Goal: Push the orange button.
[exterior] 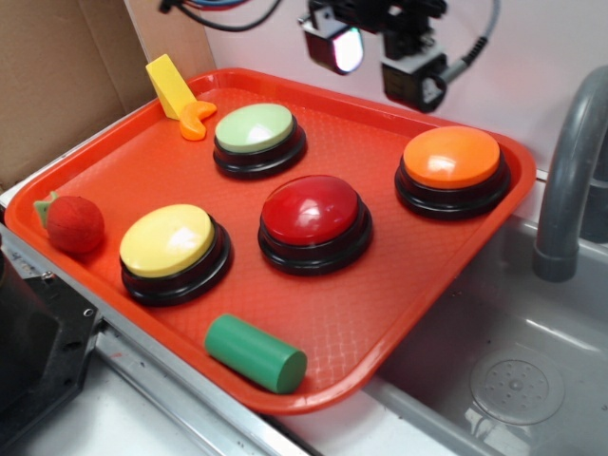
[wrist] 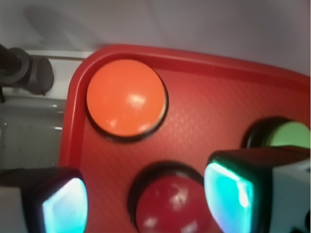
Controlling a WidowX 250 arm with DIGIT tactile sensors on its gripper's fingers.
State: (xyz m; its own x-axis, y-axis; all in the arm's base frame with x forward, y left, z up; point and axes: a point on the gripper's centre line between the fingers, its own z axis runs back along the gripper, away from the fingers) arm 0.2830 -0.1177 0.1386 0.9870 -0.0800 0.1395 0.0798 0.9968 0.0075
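The orange button (exterior: 452,158) has a glossy orange dome on a black ring and sits at the tray's far right corner. It also shows in the wrist view (wrist: 127,98), upper left. My gripper (exterior: 375,52) hangs high above the back of the tray, left of and behind the orange button, touching nothing. In the wrist view the gripper (wrist: 146,196) is open and empty, with its two glowing pads (wrist: 228,194) wide apart over the red button (wrist: 170,204).
The orange tray (exterior: 380,313) also holds a green button (exterior: 255,130), a red button (exterior: 312,211), a yellow button (exterior: 168,241), a green cylinder (exterior: 255,353), a yellow wedge (exterior: 169,85), a small orange crescent (exterior: 196,121) and a red strawberry toy (exterior: 72,223). A sink and grey faucet (exterior: 570,171) lie to the right.
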